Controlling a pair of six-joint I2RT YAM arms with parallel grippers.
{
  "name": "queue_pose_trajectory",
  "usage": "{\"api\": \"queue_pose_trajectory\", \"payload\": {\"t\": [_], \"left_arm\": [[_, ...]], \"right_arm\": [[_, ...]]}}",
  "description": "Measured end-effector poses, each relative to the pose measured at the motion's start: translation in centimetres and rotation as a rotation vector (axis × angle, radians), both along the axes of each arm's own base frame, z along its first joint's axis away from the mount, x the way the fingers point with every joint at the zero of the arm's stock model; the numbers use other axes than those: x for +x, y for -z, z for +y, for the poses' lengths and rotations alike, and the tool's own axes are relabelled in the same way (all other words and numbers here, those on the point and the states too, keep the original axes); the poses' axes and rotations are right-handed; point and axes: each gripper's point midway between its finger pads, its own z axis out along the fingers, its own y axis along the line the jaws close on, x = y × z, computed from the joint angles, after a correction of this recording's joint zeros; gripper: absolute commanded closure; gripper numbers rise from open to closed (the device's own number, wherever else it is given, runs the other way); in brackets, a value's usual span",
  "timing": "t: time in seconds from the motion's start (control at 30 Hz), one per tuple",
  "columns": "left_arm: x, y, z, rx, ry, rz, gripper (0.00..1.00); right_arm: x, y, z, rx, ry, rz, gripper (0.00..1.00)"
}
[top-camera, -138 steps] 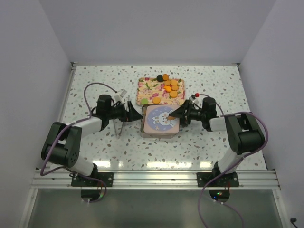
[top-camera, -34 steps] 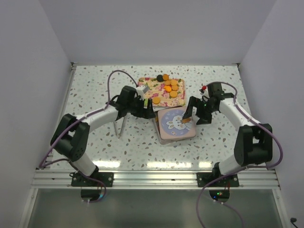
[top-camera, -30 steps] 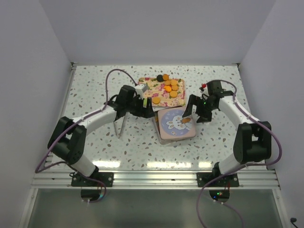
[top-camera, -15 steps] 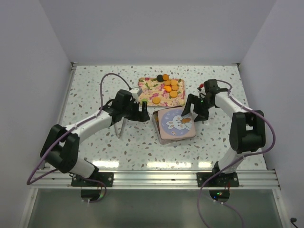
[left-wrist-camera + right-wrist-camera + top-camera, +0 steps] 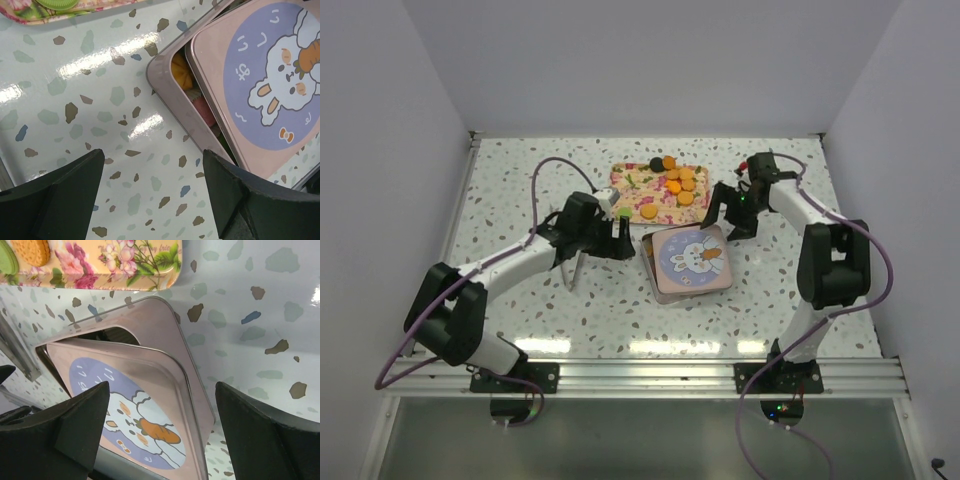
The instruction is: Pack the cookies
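Both pincers hover low over the speckled counter point(image 5: 520, 180), flanking the square tin point(image 5: 162, 70) at the centre of the overhead view. The left pincer point(image 5: 152, 160) is spread wide with nothing between its fingers, pointed at the tin's corner. The right pincer point(image 5: 162, 392) is released too, gaping above the rabbit lid point(image 5: 125, 405).

That lid is not yet shut. It lies askew on the tin and covers most of it. Only a narrow slot shows along one edge, where an orange cookie point(image 5: 180, 72) and a pink one point(image 5: 202, 107) peek out.

Most of the cookies point(image 5: 680, 185) sit on the floral tray point(image 5: 630, 183), just above the tin in the overhead view: orange ones clustered, a black one at the top edge, a green one lower left.

A thin grey metal piece point(image 5: 574, 270) stands beneath the left arm; what it is, I cannot tell.
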Motion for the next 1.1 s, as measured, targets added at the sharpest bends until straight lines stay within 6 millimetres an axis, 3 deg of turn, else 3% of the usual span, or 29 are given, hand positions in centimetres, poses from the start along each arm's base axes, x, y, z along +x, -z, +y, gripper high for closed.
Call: {"api": "queue_pose_trajectory", "payload": {"t": [0.23,0.43,0.87,1.1], "left_arm": [[0.0,0.1,0.0,0.002,-0.006,0.003,0.15],[-0.2,0.2,-0.2,0.003,0.001,0.004,0.16],[-0.6,1.2,-0.6,0.018,0.015,0.028,0.17],[-0.8,1.2,-0.8,0.019,0.022,0.029,0.17]], "right_arm": [[0.2,-0.2,-0.3,-0.064,0.011,-0.003,0.09],[-0.1,-0.2,1.2,-0.086,0.0,0.002,0.1],[2.3,-0.2,4.4,-0.088,-0.025,-0.008,0.1],[2.4,0.3,4.8,-0.098,-0.034,-0.002,0.08]]}}
